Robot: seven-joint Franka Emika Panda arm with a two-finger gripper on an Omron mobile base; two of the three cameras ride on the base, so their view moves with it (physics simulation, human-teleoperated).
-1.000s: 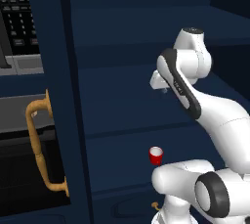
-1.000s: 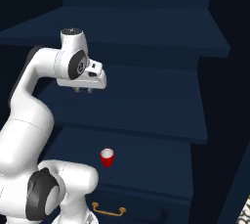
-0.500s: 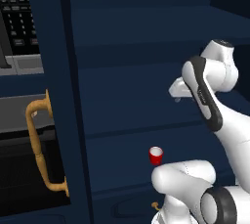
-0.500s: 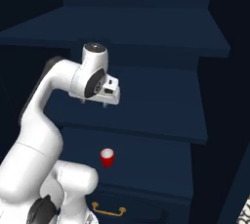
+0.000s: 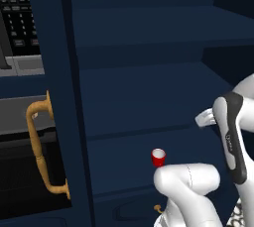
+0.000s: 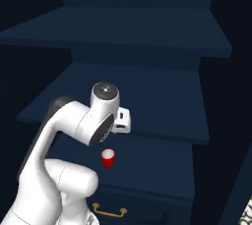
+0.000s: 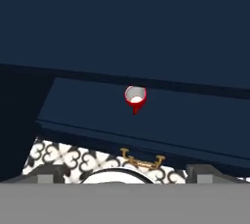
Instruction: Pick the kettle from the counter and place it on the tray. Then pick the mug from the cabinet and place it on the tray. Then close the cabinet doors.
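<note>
My view into the open cabinet (image 6: pixel 147 37), red mug (image 5: pixel 158 157) upright on the lowest shelf above the gold-handled drawer (image 6: pixel 107 212), my gripper (image 7: pixel 125 174) above and apart from it, fingers spread, holding nothing

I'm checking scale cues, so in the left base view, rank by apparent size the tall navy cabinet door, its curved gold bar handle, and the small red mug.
1. Tall navy cabinet door, largest.
2. Curved gold bar handle.
3. Small red mug, smallest; it stands deeper in the cabinet, so distance shrinks it somewhat.
</note>
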